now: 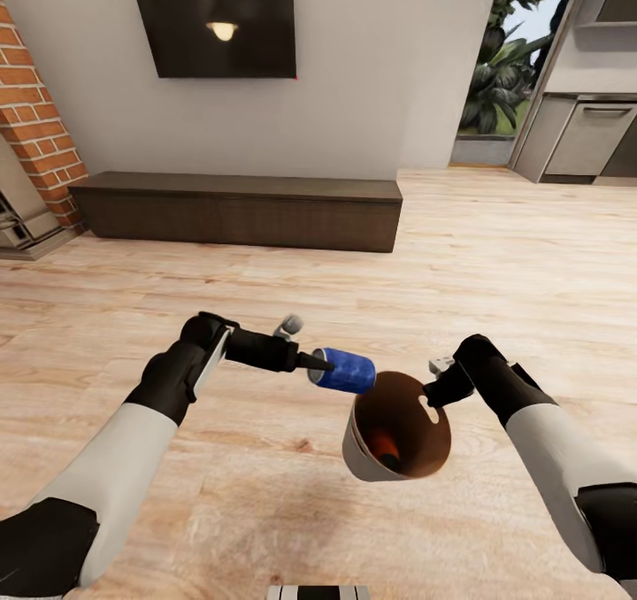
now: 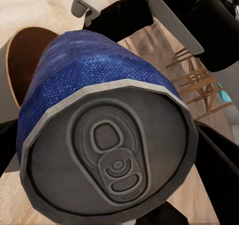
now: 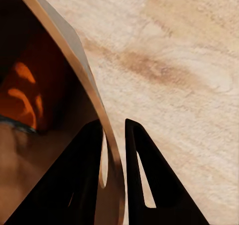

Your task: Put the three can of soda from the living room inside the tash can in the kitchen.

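We see both arms raised in front of the trunk over the light wood plank floor (image 1: 495, 255) of the living room. The left arm reaches forward and to the right, forearm roughly level, wrist turned inward. The left gripper (image 1: 320, 363) is closed on the dark blue can (image 1: 346, 370), which lies on its side in the grip with its far end just at the left rim of the bin. In the left wrist view the dark blue can (image 2: 99, 125) shows its silver top and pull tab toward the camera, with black fingers (image 2: 209, 150) on either side of it.

The right arm bends in from the right, elbow out, forearm angling toward the centre. The right gripper (image 1: 435, 394) pinches the right rim of the grey bin (image 1: 363, 454), near the handle slot; the bin hangs tilted, its coppery mouth facing the robot. In the right wrist view the fingers (image 3: 149, 185) sit narrow, one inside and one outside the bin wall (image 3: 94, 100).

An orange can (image 1: 383, 445) lies in the bottom of the bin; the right wrist view shows an orange can (image 3: 25, 98) deep inside.

Far ahead: low dark bench (image 1: 239, 206), wall television (image 1: 221, 16), brick fireplace (image 1: 35, 140) far left, and the kitchen appliance (image 1: 597, 140) far right.
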### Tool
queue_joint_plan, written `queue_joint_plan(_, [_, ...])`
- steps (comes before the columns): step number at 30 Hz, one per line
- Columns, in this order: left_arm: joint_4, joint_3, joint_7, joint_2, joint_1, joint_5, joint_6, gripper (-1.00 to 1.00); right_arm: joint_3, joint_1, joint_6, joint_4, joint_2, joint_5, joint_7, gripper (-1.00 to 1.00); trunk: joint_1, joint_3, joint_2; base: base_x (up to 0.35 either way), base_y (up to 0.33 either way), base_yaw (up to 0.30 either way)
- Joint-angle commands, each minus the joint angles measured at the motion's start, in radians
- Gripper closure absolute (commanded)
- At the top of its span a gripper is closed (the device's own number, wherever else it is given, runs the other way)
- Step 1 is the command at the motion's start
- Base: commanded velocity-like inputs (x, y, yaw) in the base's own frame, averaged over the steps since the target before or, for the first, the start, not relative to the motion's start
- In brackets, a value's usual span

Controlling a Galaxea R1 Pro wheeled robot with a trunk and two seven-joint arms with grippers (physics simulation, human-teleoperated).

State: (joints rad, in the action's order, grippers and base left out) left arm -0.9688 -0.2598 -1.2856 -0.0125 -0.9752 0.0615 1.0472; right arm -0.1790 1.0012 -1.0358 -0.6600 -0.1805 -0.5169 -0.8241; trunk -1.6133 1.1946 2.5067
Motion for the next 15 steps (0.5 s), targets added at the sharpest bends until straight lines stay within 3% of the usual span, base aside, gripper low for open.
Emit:
queue_joint_plan(1, [0.001, -0.004, 0.001, 0.003, -0.003, -0.001, 0.000, 1.00, 0.001, 0.000, -0.011, 0.000, 0.011, 0.028, -0.004, 1.00, 0.000, 0.000, 0.000, 0.000, 0.000, 0.000])
queue_joint_plan(4, [0.004, -0.009, 0.001, 0.007, -0.007, -0.002, 0.000, 1.00, -0.006, 0.001, -0.011, 0.000, 0.050, 0.020, 0.002, 1.00, 0.000, 0.000, 0.000, 0.000, 0.000, 0.000])
queue_joint_plan(6, [0.005, -0.011, 0.002, 0.007, -0.008, -0.005, 0.000, 1.00, -0.008, 0.001, -0.011, 0.000, 0.074, -0.008, 0.003, 1.00, 0.000, 0.000, 0.000, 0.000, 0.000, 0.000])
queue_joint_plan(8, [0.006, -0.012, 0.003, 0.008, -0.008, -0.023, 0.000, 1.00, -0.007, 0.001, -0.011, 0.000, 0.105, -0.054, 0.004, 1.00, 0.000, 0.000, 0.000, 0.000, 0.000, 0.000])
queue_joint_plan(10, [0.007, -0.012, 0.004, 0.009, -0.008, -0.056, 0.000, 1.00, -0.007, 0.001, -0.011, 0.000, 0.120, -0.073, 0.005, 1.00, 0.000, 0.000, 0.000, 0.000, 0.000, 0.000])
queue_joint_plan(12, [0.007, -0.011, 0.006, 0.009, -0.008, -0.103, 0.000, 1.00, -0.007, 0.001, -0.011, 0.000, 0.129, -0.083, 0.005, 1.00, 0.000, 0.000, 0.000, 0.000, 0.000, 0.000])
queue_joint_plan(15, [0.008, -0.009, 0.013, 0.030, -0.008, -0.235, 0.000, 1.00, -0.007, 0.002, -0.011, 0.000, 0.154, -0.092, 0.005, 1.00, 0.000, 0.000, 0.000, 0.000, 0.000, 0.000])
